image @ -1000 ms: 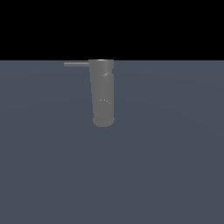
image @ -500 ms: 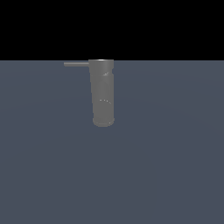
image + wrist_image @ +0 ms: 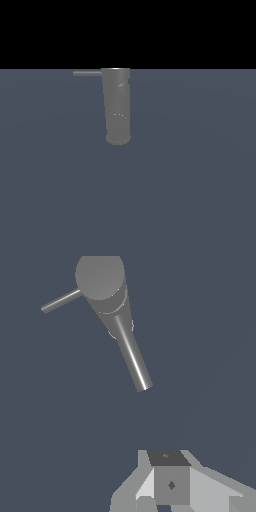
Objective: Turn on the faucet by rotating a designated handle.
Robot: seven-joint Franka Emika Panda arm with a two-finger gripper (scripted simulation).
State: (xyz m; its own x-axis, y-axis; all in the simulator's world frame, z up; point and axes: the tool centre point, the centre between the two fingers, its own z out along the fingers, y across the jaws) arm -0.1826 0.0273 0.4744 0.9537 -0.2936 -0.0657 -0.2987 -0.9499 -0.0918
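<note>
The faucet (image 3: 117, 107) is a thick matte grey cylinder standing on the dark floor in the upper middle of the exterior view. The handle (image 3: 87, 73) is a thin grey rod sticking out sideways from its top rim, toward the exterior view's left. The wrist view looks down on the faucet's round top (image 3: 100, 276), its body (image 3: 131, 358) and the handle (image 3: 60, 300). My gripper (image 3: 170, 468) shows only in the wrist view, as one grey block with no gap between the fingers. It is well apart from the faucet and holds nothing. The exterior view does not show my gripper.
A flat dark blue-grey floor (image 3: 190, 200) surrounds the faucet. A black background fills the top of the exterior view. No other objects show.
</note>
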